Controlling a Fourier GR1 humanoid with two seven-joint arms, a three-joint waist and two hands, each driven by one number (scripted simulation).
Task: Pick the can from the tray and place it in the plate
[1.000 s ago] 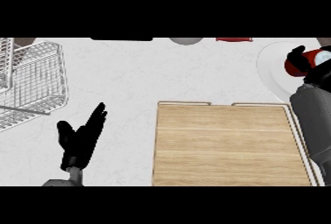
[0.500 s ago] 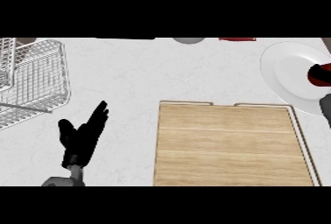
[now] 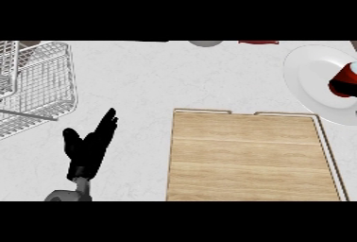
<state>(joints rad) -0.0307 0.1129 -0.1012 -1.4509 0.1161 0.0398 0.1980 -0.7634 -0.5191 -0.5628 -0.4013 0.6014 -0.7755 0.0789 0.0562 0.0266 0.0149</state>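
A red can (image 3: 344, 81) stands upright on the white plate (image 3: 314, 80) at the right edge, partly cut off by the view's border. The wooden tray (image 3: 251, 158) in the middle has nothing on it. My left hand (image 3: 89, 150) rests open at the lower left, fingers straight and pointing up, well apart from the tray. My right hand's fingers show at the can.
A wire dish rack (image 3: 31, 85) stands at the left. A grey round object (image 3: 205, 43) and a dark red item (image 3: 258, 42) peek in along the far edge of the white counter.
My right arm, which held the can over the plate, is now mostly out of view to the right, but its hand is still at the can. The can now stands on the plate. The left hand has not moved.
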